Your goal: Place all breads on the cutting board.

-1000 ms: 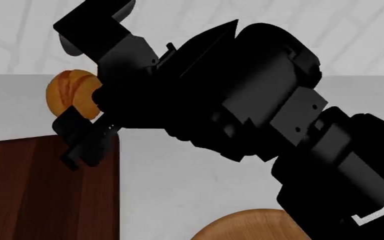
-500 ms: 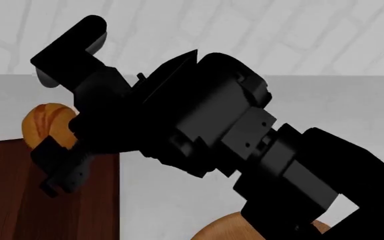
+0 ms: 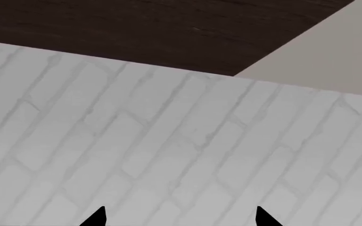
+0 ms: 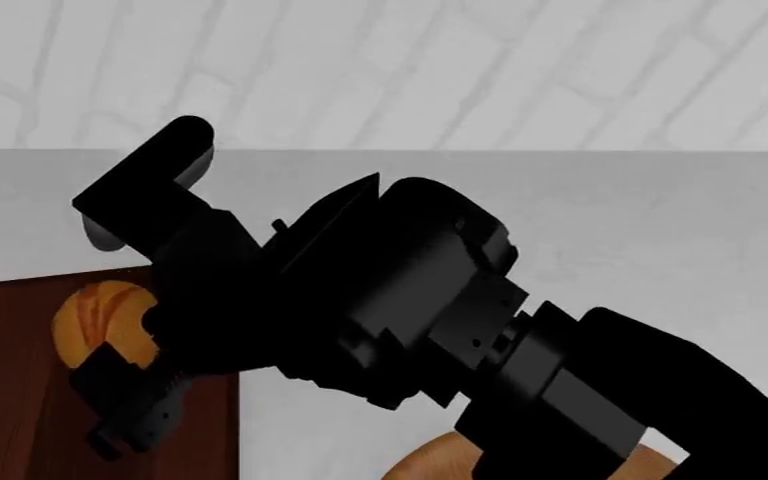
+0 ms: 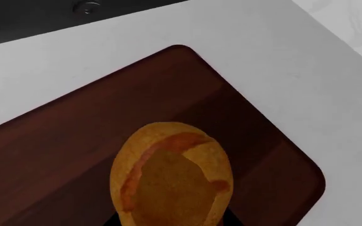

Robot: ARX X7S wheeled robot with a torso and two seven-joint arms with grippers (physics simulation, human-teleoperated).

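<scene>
Bread (image 5: 171, 179): smooth golden oval w/ orange slash, held in right fingers (image 4: 131, 395) over reddish-brown cutting board (image 5: 61, 141).

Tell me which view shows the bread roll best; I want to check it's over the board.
The right wrist view: the golden-brown oval bread roll is in the lower middle of the frame above the dark reddish-brown wooden cutting board. The head view shows it half hidden by the right arm. The left wrist view shows none of it.
</scene>
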